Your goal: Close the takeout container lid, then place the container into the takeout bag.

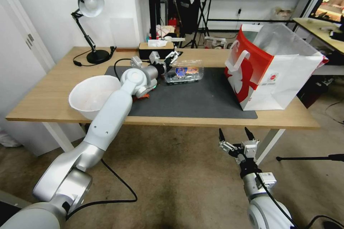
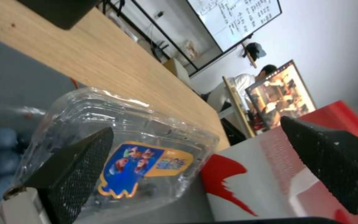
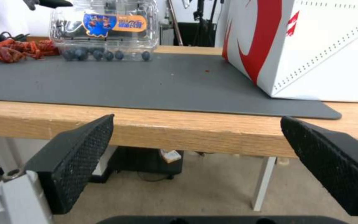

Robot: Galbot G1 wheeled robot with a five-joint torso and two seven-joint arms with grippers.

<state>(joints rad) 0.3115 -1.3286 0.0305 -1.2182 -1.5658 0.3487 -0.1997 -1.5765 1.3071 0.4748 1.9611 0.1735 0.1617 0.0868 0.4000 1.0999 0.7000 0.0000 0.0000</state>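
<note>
A: Item one, takeout container (image 1: 184,72). Location?

B: On the grey mat (image 1: 200,96), far side, on the worktop (image 1: 46,96). Clear clamshell, blueberries (image 3: 104,55) loose along its floor. The lid (image 2: 117,137), with its coloured sticker, stands raised above the base; it is not yet shut.

A: Handling notes?

B: By judgement: light, thin-walled, smooth plastic. It will flex and may slip or pop open under a hard squeeze. Best hold is across the short sides low on the base, or down on the stiffer rim; press the lid near its front edge to seat it.

A: Item two, takeout bag (image 1: 272,68).

B: Red and white paper, upright at the mat's right end, mouth open, well apart from the container. Paper walls are soft, so entry should come from above.

A: Left end effector (image 1: 171,58)?

B: At the container's left end, fingers spread apart, one pad (image 2: 75,174) close against the lid; nothing clamped.

A: Right end effector (image 1: 234,136)?

B: Parked below the worktop's front edge, fingers wide apart, empty.

A: Sundries?

B: White bowl (image 1: 94,96), desk lamp (image 1: 87,25).
</note>
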